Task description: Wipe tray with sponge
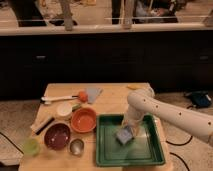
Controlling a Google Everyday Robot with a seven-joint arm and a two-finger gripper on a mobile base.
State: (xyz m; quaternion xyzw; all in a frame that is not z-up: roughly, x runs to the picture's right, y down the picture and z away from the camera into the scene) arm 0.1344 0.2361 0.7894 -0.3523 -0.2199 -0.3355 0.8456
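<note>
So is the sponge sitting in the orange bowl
No, the sponge lies inside the green tray, under the tool, beside the orange bowl.

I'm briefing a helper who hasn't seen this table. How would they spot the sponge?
Find the dark-green tray at the wooden table's front right. Inside its upper middle, under the gripper of the white arm, sits the sponge: a small light-blue block, unlike the flat grey-blue cloth farther back.
</note>
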